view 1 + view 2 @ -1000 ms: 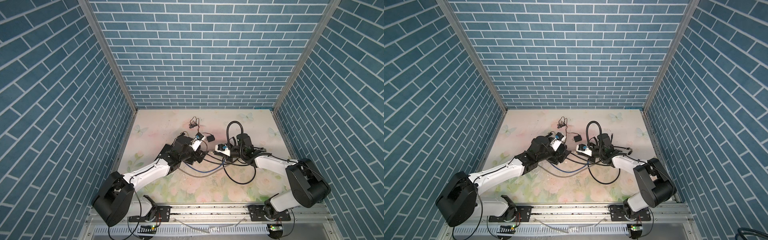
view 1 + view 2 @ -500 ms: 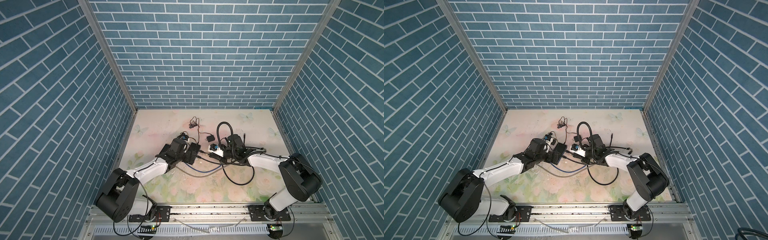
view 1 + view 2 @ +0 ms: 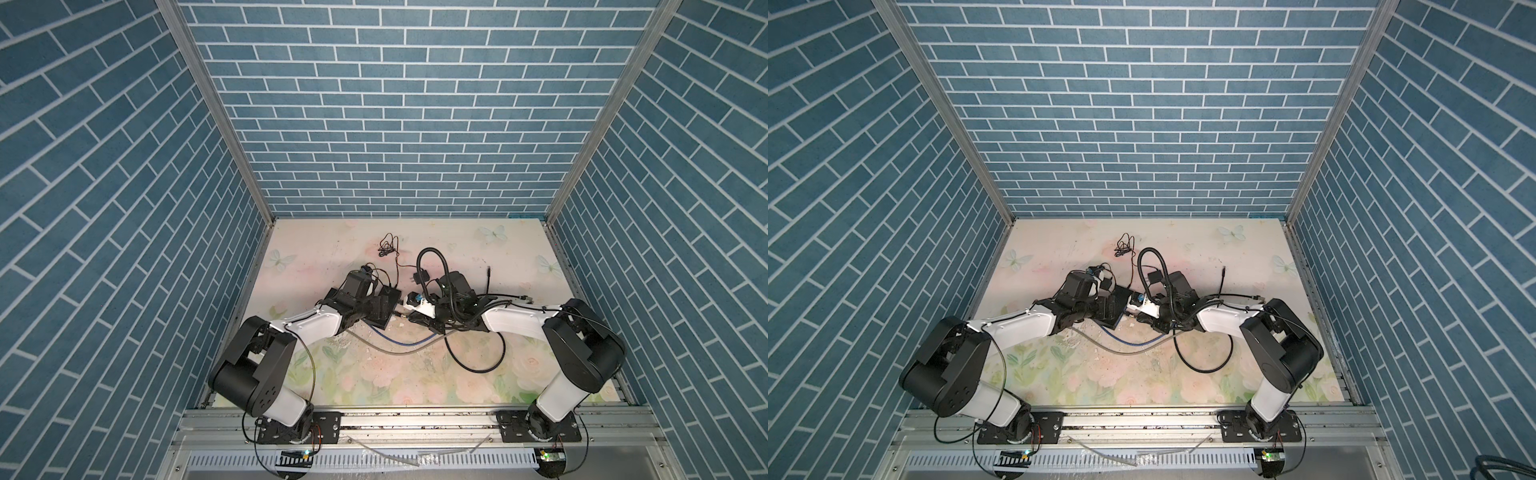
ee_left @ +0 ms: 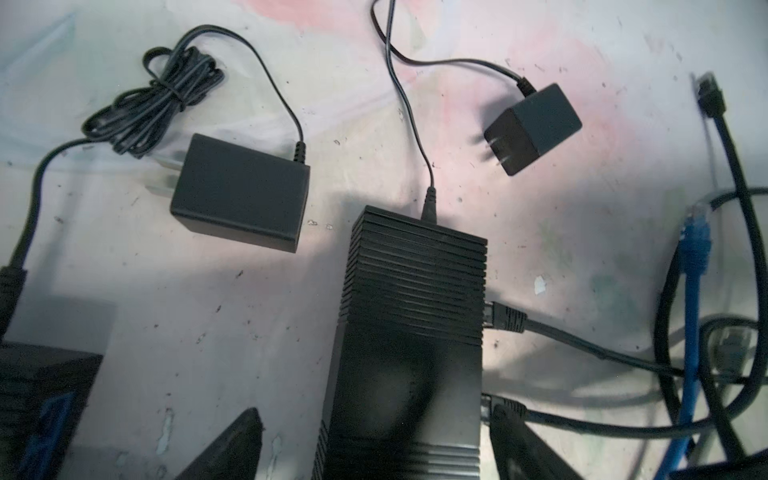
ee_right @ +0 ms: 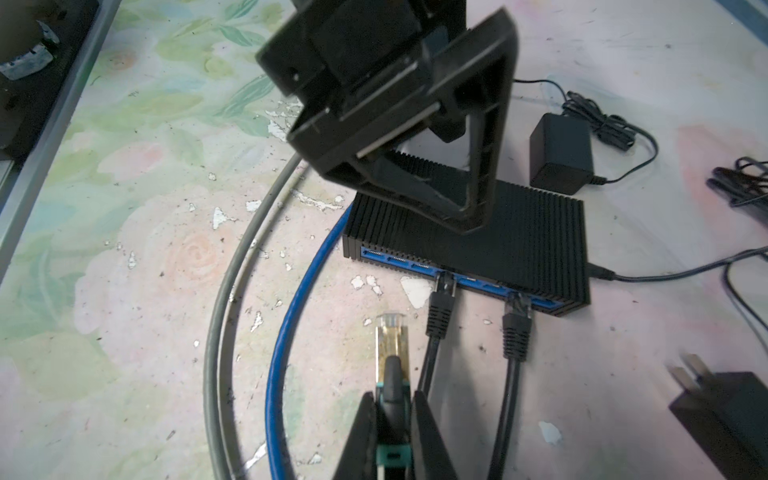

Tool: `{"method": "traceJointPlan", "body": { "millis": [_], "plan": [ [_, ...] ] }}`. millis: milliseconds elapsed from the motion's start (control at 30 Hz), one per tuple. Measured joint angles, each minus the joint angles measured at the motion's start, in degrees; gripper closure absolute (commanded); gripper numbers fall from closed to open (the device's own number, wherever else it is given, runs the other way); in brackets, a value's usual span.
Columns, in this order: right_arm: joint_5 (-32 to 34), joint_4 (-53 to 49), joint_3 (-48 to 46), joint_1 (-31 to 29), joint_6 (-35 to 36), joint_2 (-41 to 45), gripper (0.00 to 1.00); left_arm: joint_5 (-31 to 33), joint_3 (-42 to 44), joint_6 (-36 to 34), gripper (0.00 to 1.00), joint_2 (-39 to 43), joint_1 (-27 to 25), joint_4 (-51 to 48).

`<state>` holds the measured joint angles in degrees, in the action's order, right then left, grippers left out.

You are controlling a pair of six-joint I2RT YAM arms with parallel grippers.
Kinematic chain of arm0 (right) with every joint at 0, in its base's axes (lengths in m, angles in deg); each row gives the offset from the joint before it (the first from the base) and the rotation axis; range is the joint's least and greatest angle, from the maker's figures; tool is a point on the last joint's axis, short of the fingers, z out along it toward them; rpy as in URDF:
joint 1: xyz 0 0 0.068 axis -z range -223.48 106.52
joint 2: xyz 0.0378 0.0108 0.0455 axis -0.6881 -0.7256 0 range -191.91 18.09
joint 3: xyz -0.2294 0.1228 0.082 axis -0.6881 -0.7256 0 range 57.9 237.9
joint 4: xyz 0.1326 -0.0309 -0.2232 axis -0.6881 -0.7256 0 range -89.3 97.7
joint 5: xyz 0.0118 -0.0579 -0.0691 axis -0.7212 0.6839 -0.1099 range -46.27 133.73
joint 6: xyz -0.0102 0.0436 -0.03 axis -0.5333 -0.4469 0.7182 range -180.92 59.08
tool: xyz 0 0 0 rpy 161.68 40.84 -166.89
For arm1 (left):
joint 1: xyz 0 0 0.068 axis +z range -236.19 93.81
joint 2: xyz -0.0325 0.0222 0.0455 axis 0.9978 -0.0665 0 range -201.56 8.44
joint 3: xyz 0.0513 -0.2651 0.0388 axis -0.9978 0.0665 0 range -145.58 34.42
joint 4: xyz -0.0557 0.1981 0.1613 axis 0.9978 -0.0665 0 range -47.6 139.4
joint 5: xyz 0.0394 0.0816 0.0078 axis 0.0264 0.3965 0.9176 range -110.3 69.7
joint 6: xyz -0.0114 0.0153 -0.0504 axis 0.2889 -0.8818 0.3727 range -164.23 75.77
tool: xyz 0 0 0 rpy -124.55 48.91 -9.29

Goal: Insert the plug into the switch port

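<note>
A: In both top views, both grippers have been carried toward the left arm's side; the left gripper (image 3: 372, 311) is set over the switch (image 3: 388, 294).
B: Left wrist view: its fingers (image 4: 232, 449) are spread astride the switch, unclamped; the ports are hidden.
A: Right wrist view: the plug (image 5: 392, 340) is pinched by the right gripper (image 5: 392, 399), just short of the port row (image 5: 399, 259); insertion is judged near.

Arms (image 3: 316, 324) white; joints (image 3: 253, 365), left hand (image 4: 375, 411), right hand (image 5: 392, 411) black.
</note>
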<state>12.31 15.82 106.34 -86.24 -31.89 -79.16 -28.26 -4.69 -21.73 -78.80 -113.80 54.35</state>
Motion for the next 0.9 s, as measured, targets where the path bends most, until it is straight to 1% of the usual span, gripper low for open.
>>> {"method": "traceJointPlan", "body": {
  "millis": [300, 533, 633, 767, 900],
  "plan": [
    [2.4, -0.2, 3.1, -3.2, -4.8, -5.2, 1.0, -3.0, 3.9, 6.4, 0.31, -3.3, 0.2, 9.4],
    [3.8, 1.0, 3.7, -3.9, -9.1, -7.1, 1.0, -3.0, 6.0, 10.3, 0.4, -3.3, 0.3, 14.0],
    [4.3, 2.3, 3.7, -4.3, -10.7, -7.3, 1.0, -2.7, 6.8, 12.2, 0.45, -3.3, 0.3, 15.7],
    [5.0, 4.9, 3.6, -5.0, -12.7, -7.8, 1.0, -2.4, 8.0, 15.0, 0.48, -3.5, 0.3, 18.5],
    [5.6, 5.9, 3.6, -5.3, -12.9, -8.1, 1.0, -1.5, 8.9, 16.5, 0.49, -3.5, 0.4, 20.2]
  ]
}}
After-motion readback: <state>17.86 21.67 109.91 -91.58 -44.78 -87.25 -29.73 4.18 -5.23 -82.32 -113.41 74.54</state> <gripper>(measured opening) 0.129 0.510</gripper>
